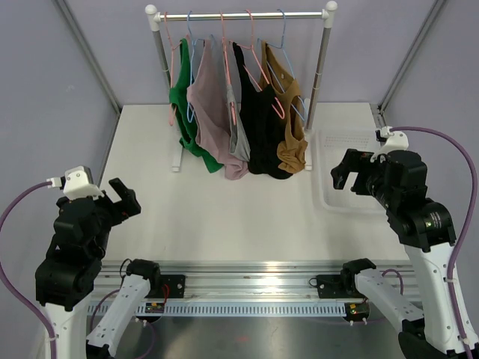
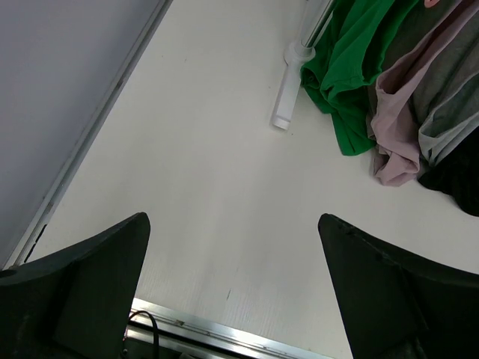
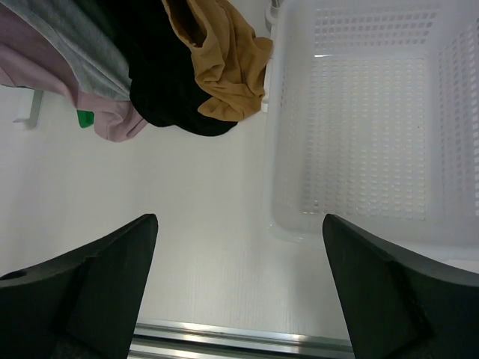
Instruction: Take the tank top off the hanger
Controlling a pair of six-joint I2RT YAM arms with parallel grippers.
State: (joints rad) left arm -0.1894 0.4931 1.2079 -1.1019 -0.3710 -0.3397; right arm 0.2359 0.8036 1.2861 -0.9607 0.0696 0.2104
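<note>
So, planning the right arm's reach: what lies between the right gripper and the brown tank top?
Only bare table separates the right gripper from the brown tank top, as the right wrist view shows; the white basket sits to one side.

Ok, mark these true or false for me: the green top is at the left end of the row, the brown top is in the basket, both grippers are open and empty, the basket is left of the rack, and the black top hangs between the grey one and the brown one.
1. The green top hangs at the left end of the row on the rack. True.
2. The brown top is in the basket. False: it hangs on the rack, at the right end.
3. The left gripper and the right gripper are both open and empty. True.
4. The basket sits left of the rack. False: it sits to the right, near the right arm.
5. The black top hangs between the grey top and the brown top. True.
</note>
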